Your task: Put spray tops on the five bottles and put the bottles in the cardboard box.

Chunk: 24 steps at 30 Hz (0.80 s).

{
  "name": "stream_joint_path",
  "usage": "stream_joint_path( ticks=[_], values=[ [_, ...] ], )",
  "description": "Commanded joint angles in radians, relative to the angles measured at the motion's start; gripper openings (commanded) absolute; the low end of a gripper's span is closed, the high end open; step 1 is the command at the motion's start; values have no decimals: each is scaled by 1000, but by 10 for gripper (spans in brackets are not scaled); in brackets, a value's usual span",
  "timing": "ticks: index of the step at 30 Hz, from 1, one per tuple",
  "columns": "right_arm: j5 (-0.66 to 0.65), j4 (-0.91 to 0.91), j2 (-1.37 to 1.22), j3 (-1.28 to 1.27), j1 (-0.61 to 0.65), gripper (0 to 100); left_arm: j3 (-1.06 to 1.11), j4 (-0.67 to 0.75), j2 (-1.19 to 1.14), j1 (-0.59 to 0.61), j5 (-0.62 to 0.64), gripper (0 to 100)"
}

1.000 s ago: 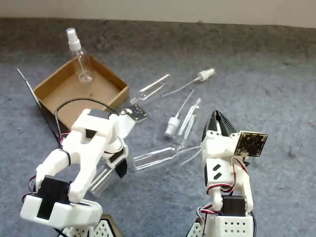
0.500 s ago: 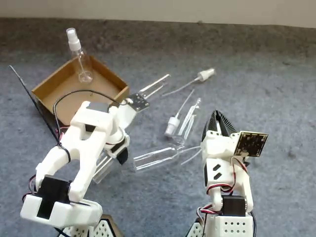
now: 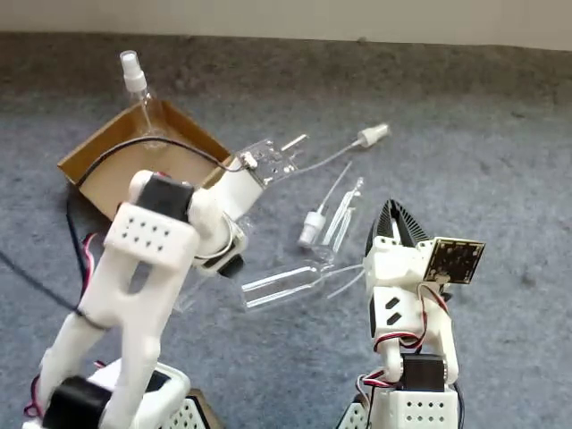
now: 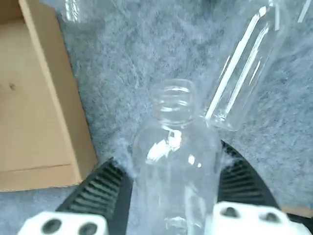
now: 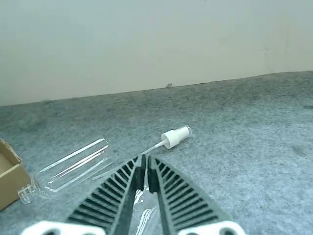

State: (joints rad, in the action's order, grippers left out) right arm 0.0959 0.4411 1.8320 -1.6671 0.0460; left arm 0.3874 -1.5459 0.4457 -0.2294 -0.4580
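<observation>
My left gripper is shut on a clear, uncapped bottle, whose open neck points toward the carpet beside the cardboard box. In the high view that arm stands raised next to the box, where a capped bottle stands upright. A second clear bottle lies between the arms. Two loose spray tops lie on the carpet. My right gripper is shut and empty, raised above the carpet, facing a spray top.
Grey carpet covers the table. Another clear bottle lies near the box corner, and a slim one lies beside the nearer spray top. A pale wall closes off the far side. Black cables trail by the left arm.
The left arm has lifted and swung forward toward the box with the bottle in its gripper. The right arm has kept still.
</observation>
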Motion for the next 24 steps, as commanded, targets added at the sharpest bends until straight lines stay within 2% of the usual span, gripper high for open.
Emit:
stream_joint_path(
  ticks=[1,9,15,24],
  values=[
    [-11,-8,1,-119,12,5,-47,-8,205,-31,11,88],
    [-11,-8,1,-119,12,5,-45,-15,364,-36,15,88],
    [-11,-8,-1,-119,12,5,-45,-14,503,-31,219,88],
    [-11,18,5,-119,12,5,110,0,704,-31,229,88]
  ],
)
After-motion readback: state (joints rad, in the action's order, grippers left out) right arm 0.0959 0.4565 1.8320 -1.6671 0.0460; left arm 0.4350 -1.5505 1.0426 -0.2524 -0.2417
